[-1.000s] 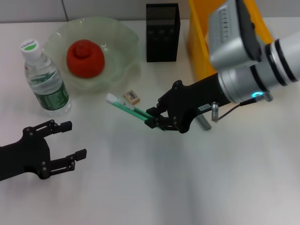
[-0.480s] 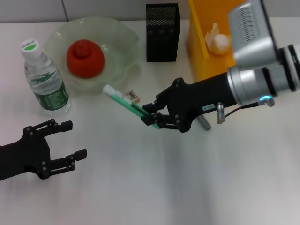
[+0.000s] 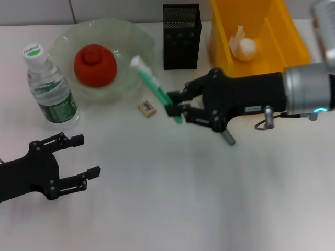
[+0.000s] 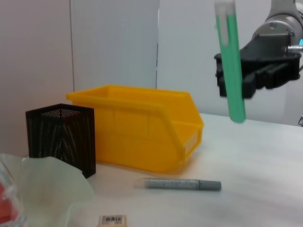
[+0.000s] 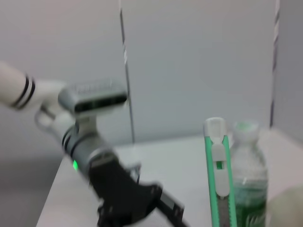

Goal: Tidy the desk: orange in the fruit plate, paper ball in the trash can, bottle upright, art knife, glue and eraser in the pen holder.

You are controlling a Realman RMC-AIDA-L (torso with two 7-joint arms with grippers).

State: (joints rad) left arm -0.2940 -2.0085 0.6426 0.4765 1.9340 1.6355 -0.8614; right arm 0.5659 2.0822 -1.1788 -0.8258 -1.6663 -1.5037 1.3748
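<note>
1. I see the right hand [image 3: 177, 106] over the middle of the desk [image 3: 209, 198], clenched on the lower end of the knife [image 3: 155, 89].
2. The knife is green with a white tip, lifted clear of the desk and tilted, its tip toward the plate [image 3: 131, 68]. In the left wrist view it stands nearly upright in that hand.
3. The eraser [image 3: 147, 108] lies flat on the desk just beside the knife's lower end, between the plate and the right hand.
4. The glue [image 3: 227, 137], a grey stick, lies on the desk under the right hand's wrist; the left wrist view shows it in front of the bin [image 3: 272, 31].
5. The holder [image 3: 181, 35], black mesh, stands upright between plate and bin.
6. The orange [image 3: 95, 65] sits in the plate.
7. The paper ball [image 3: 243, 46] lies inside the yellow bin.
8. The bottle [image 3: 48, 88] stands upright beside the plate, on the robot's left.
9. The left hand [image 3: 86, 156] rests low at the near left of the desk, fingers spread and holding nothing.
</note>
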